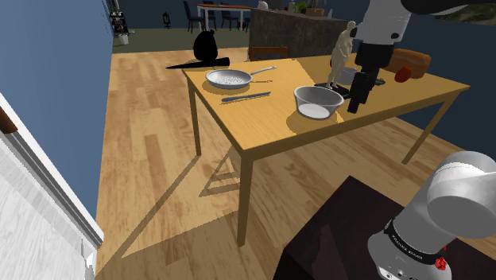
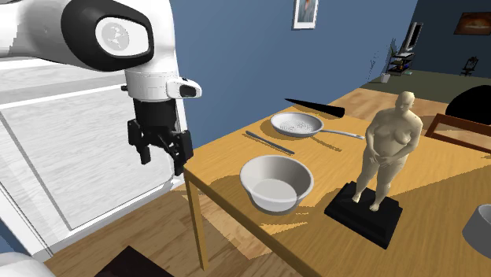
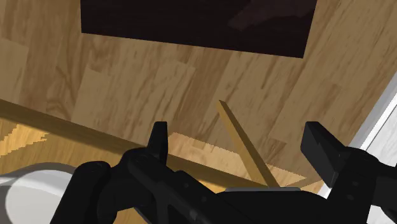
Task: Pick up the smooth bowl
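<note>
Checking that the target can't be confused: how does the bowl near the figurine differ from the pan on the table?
The bowl is deep with no handle; the pan is shallow with a long handle. The bowl's inside is plain; the pan's is speckled. Both are pale grey and round, and both sit upright on the table.

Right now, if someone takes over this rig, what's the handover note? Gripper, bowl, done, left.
Gripper: open, holding nothing, hovering by the table edge beside the bowl, not touching it.
Bowl: upright on the table near that edge, apart from the pan and the statue.
Done: no grasp and no lift yet.
Left: probably move over the bowl's rim, lower, close on it, lift.
</note>
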